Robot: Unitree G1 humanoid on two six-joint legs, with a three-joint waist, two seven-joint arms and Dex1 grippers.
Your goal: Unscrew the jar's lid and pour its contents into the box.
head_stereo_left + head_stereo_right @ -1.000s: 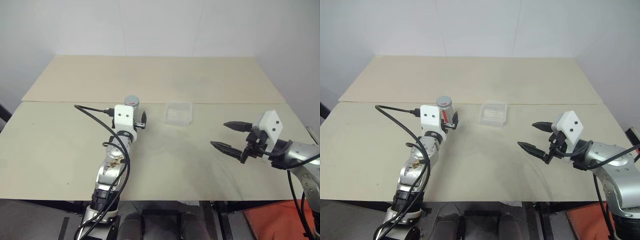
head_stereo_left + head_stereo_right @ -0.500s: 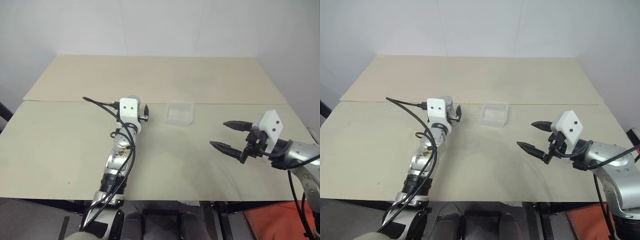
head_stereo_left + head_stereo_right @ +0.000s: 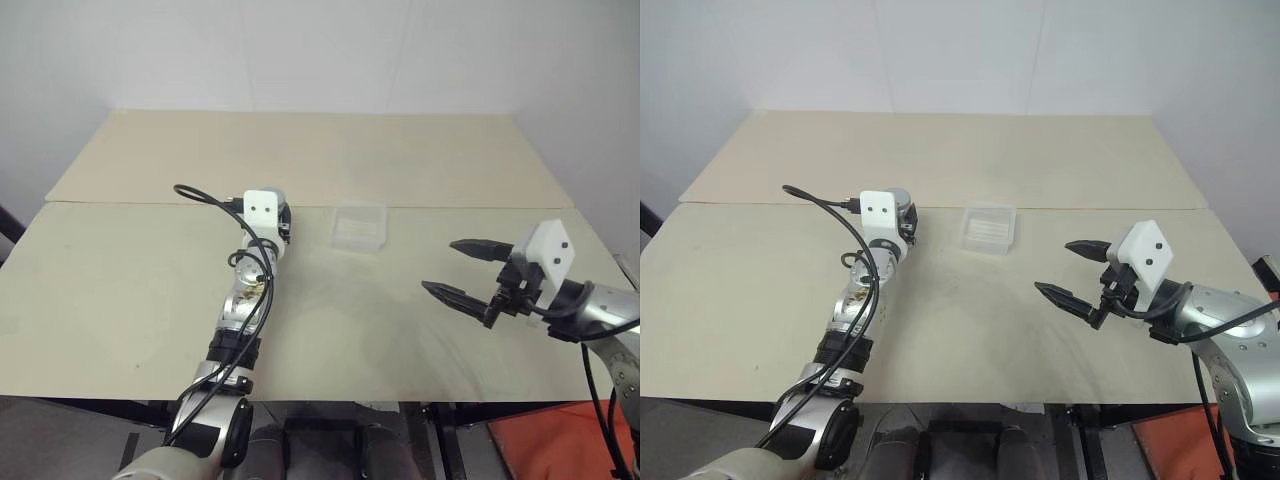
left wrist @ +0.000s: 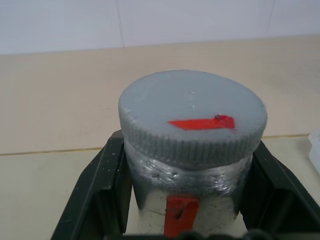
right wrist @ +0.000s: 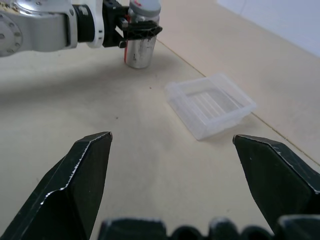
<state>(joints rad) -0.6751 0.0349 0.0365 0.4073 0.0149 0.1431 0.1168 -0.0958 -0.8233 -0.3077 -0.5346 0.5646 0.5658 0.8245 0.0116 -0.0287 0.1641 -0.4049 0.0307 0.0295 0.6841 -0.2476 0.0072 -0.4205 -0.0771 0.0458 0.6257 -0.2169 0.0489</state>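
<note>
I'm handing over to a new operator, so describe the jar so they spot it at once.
On the beige table, look left of the box, at the tip of the left gripper. The jar stands upright between its fingers, the one thing with a ribbed grey lid marked red.

Tool (image 4: 187, 200) fingers (image 4: 102, 200) flank the jar (image 4: 187, 200) — lid (image 4: 192, 117) on.

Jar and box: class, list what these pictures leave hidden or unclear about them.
- Jar: contents unreadable in the left wrist view; the lid and label cover them, the bottom edge cuts its base.
- Box: whether anything lies inside is too faint in the right wrist view.
</note>
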